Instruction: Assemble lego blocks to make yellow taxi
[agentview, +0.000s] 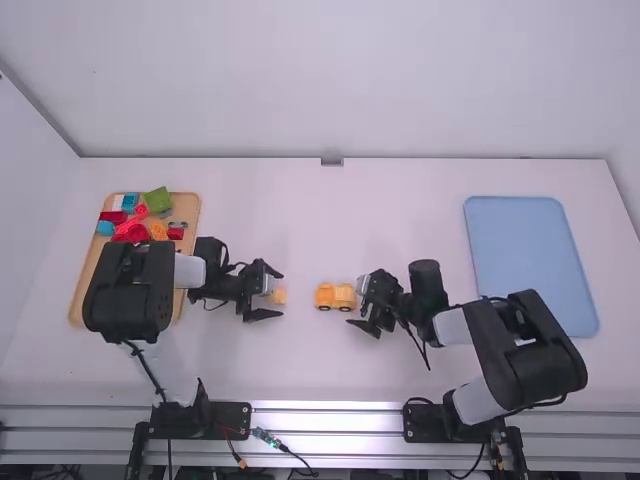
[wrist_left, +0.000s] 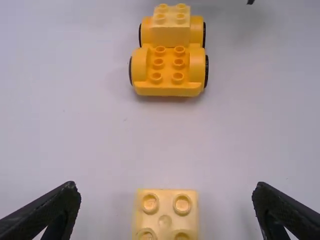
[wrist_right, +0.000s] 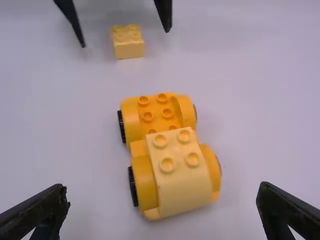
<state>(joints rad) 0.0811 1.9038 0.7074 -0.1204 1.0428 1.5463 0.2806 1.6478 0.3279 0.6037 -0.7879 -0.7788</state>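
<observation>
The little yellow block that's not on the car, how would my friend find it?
On the white table, find the left arm's open tool. Between its fingers is a small pale yellow block with four studs. It stands alone; the other pale block sits on the car.

The high view looks forward and down from above and behind the arms (agentview: 130, 290), farthest off, across the tabletop (agentview: 300, 215). Both wrist views look down from close: the left faces right, past the block (wrist_left: 167, 220) to the car (wrist_left: 169, 85); the right faces left, past the car to the block. All share both.
</observation>
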